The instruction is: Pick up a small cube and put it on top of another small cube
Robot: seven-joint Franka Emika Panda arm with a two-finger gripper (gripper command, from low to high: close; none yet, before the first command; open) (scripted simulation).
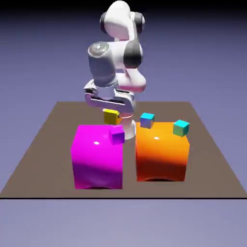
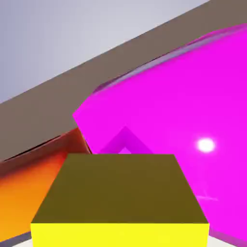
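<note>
On the brown table stood magenta and orange blocks. The tool was clamped on the yellow cube, held above the magenta block's far edge.

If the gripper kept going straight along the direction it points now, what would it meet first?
Most likely the small purple cube on the big magenta block. The gripper, shut on the small yellow cube, points at that block's top, with the purple cube just beyond the yellow one; depth is unclear.
</note>
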